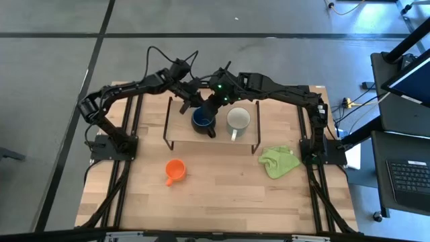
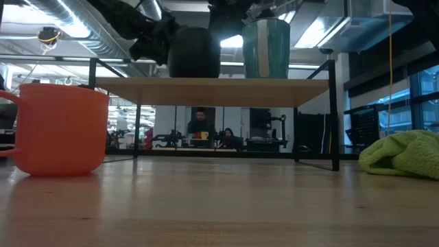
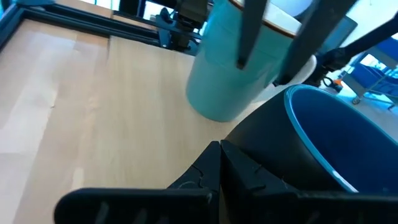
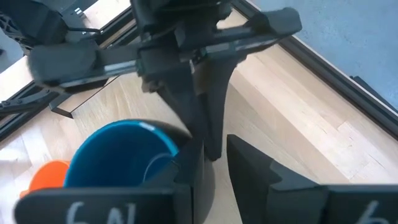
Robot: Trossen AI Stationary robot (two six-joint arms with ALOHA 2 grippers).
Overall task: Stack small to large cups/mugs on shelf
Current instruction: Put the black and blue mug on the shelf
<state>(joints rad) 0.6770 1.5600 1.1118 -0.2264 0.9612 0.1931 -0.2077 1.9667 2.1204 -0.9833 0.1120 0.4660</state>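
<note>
On the shelf (image 1: 180, 138) the dark blue mug (image 1: 201, 120) and the white mug (image 1: 238, 119) stand upright side by side. The small orange mug (image 1: 175, 169) rests on its base on the tabletop, in front of the shelf. My left gripper (image 1: 189, 105) is shut at the blue mug's far-left side. My right gripper (image 1: 213, 101) hovers over that mug's far rim, fingers apart. In the right wrist view its fingers (image 4: 249, 174) stand by the rim (image 4: 177, 147), and the left gripper's shut tips show between them. My left gripper meets the blue mug's dark outer wall (image 3: 245, 146) with its shut fingertips (image 3: 217, 155), coming from the table's far left and slanting slightly down. The mug stands upright on the shelf. My right gripper stands at the mug's rim; whether it touches, I cannot tell.
A lime-green cloth (image 1: 279, 162) lies crumpled on the tabletop at the right, near the shelf's right legs. The shelf's black wire legs (image 2: 334, 116) stand at its corners. Bare tabletop lies along the near edge.
</note>
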